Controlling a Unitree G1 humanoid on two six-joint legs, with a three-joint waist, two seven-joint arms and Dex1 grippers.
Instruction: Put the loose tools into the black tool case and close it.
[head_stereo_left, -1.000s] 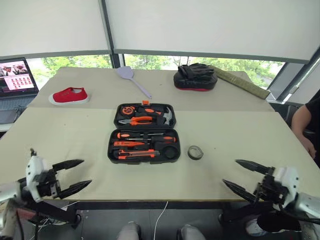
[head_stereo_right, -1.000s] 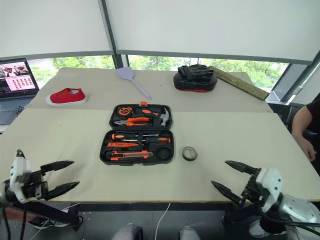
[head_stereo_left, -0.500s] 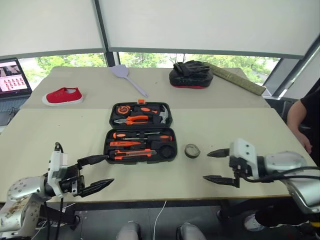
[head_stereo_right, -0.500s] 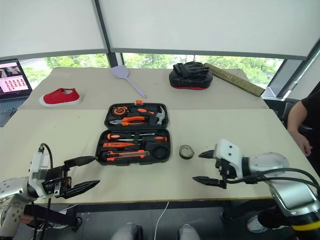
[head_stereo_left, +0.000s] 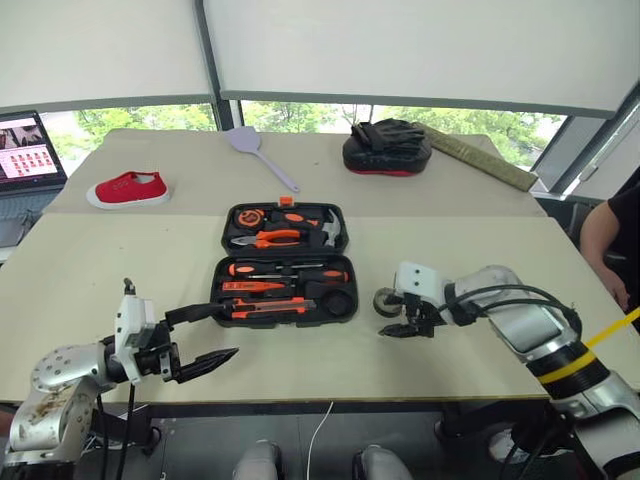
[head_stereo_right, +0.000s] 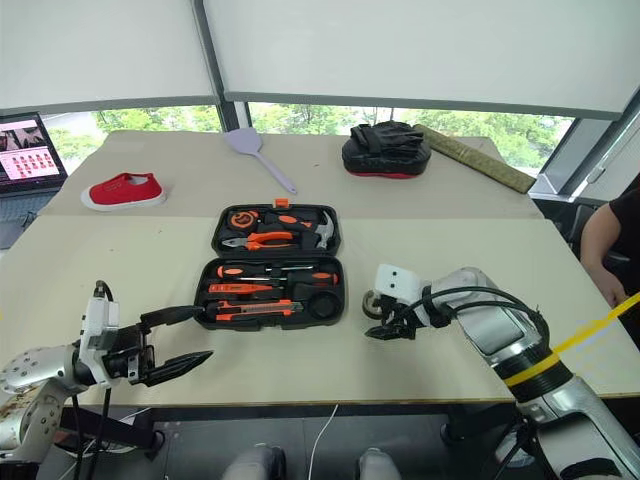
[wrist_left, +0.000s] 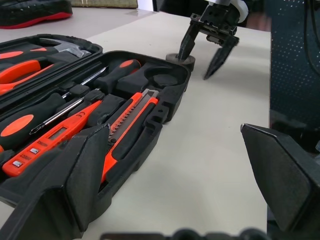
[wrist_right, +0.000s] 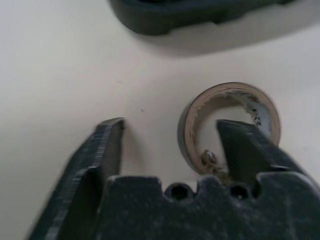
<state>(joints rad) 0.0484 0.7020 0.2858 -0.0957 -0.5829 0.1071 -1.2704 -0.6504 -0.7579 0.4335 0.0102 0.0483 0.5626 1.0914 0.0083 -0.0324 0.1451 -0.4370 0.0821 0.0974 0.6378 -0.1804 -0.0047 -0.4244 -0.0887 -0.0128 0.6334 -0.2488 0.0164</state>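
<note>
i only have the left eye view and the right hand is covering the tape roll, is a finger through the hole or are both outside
Observer: In the right wrist view one finger of the right hand is inside the hole of the tape roll. The other is outside, with a gap to the roll.
Operator: ok, is the round slot in the case free for it
Observer: Yes. The left wrist view shows the round recess empty, at the corner of the black tool case nearest the roll.
</note>
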